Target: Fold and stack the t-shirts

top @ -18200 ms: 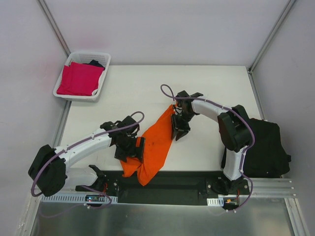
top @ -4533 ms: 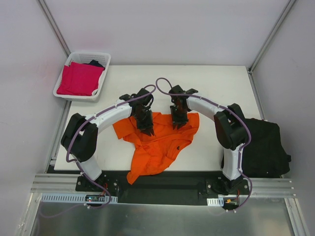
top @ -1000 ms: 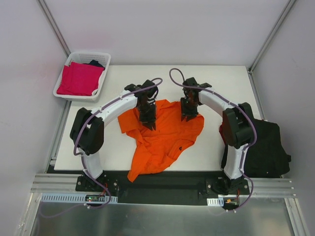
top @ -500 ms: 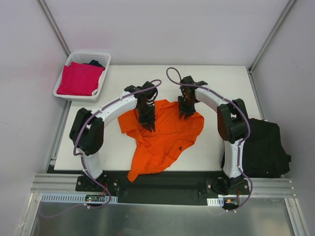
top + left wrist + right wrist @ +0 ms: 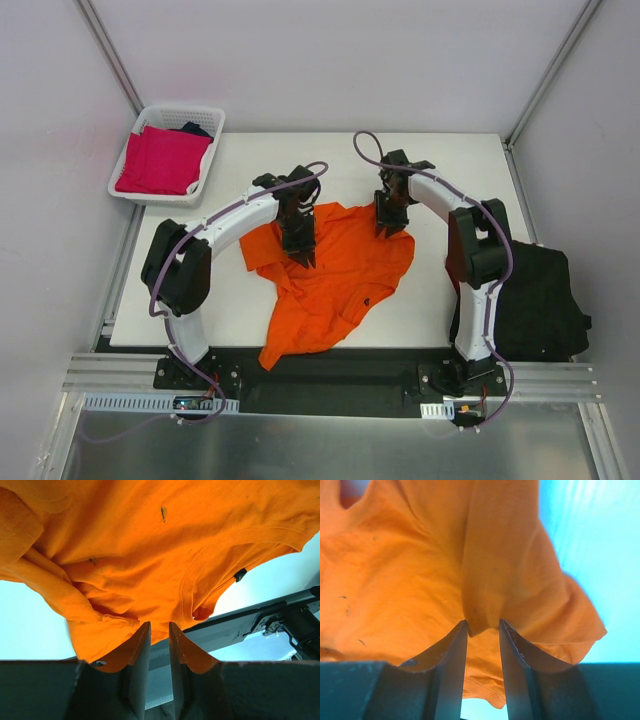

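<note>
– Hanging over the near edge of the tabletop [image 5: 450, 170], that's the tail end of the orange t-shirt [image 5: 340, 275], isn't it?

– Yes, and the rest lies spread across the middle. A few seconds back it sat nearer us and more crumpled; long before that it was only a bunched strip between the arms.

– What about the dark heap?

– The black t-shirts [image 5: 540, 300] are draped off the right edge, beside the right arm's base, same as before.

– And the grippers?

– The left gripper [image 5: 302, 252] is above the shirt's left half, fingers nearly together. It hasn't budged in the last second. The right gripper [image 5: 385, 225] is part open over a ridge of cloth at the shirt's far right part, and it has slid a touch right and farther away since half a second ago.

– Anything beyond them?

– At the far left corner, the white basket [image 5: 205, 150], with the magenta t-shirt [image 5: 160, 160] folded inside, unmoved.
</note>
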Tool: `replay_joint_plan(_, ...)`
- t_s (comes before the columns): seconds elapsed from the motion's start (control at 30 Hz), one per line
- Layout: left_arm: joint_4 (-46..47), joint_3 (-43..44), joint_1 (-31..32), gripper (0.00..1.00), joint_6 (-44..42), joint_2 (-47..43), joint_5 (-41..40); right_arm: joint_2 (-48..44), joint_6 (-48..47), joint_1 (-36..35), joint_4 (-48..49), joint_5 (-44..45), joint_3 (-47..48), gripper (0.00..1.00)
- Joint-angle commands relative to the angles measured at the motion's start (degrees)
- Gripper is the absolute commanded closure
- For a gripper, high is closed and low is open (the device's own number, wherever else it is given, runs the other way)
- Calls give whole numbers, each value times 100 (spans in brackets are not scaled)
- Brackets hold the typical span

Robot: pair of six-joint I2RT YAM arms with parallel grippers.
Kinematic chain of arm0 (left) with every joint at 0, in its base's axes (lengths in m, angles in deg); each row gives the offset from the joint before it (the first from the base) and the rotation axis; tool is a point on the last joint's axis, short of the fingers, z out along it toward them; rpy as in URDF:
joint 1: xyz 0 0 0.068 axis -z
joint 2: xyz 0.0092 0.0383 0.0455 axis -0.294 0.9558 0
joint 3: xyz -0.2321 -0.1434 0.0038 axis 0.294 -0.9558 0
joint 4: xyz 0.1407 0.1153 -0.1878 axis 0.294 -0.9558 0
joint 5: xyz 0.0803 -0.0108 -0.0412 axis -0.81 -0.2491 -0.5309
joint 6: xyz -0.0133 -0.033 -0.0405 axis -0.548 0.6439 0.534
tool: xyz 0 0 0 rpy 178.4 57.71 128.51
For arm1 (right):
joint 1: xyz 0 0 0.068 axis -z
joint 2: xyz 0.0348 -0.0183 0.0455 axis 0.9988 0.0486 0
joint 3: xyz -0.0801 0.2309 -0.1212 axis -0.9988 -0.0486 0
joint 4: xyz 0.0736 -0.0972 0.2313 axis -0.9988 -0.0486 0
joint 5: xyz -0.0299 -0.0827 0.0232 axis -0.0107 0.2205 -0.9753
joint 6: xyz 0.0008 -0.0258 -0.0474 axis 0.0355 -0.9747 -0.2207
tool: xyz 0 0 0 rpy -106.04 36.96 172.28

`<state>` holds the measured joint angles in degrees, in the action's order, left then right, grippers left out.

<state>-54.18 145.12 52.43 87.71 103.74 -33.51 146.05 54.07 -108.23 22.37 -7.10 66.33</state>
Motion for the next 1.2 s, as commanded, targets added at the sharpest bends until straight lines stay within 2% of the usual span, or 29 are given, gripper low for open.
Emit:
replay_joint_plan(0.0,-83,217,79,79,70,-67,-20,-7,-53,10,-110,-35,214,65)
replay_joint_plan(0.73,-83,279,88,79,106,21,-12,99,18,-96,-66,-158,171,69)
replay_joint_plan(0.83,-74,243,97,79,114,-5,-38,117,35,-96,-66,-184,179,74)
replay_joint_plan(1.0,-83,173,97,79,132,-75,-56,99,35,-96,-57,-185,188,94)
replay_joint_plan(1.17,-83,120,97,79,132,-111,-73,-67,61,-96,-241,105,390,99)
